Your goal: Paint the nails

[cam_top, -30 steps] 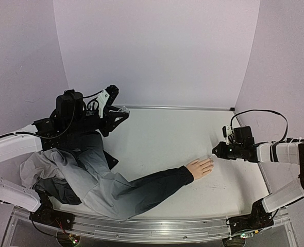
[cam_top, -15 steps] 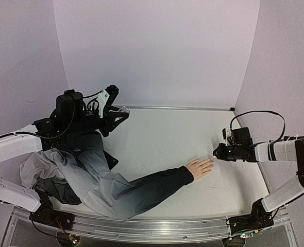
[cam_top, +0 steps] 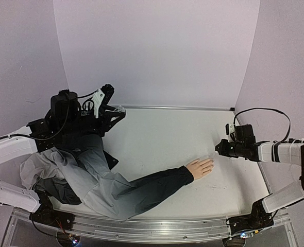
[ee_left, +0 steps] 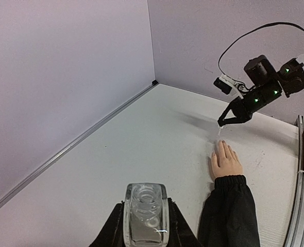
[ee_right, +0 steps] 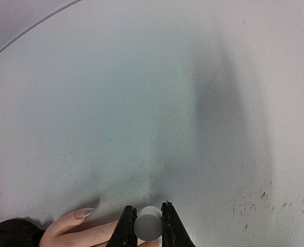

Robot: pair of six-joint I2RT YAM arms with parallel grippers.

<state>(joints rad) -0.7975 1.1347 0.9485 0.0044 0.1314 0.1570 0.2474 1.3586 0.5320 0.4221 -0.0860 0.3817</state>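
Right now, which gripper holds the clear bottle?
The left gripper, raised at the far left, is shut on the clear bottle; the right gripper instead pinches a small grey cap beside the mannequin hand.

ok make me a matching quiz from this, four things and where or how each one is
Things:
1. mannequin hand
2. clear bottle
3. grey cap
4. sleeve

Place, colour or state:
a. pinched between the right arm's fingers
b. pinched between the left arm's fingers
c. pale peach, lying palm down
d. dark, ending in a gathered cuff

Pairs: 1-c, 2-b, 3-a, 4-d
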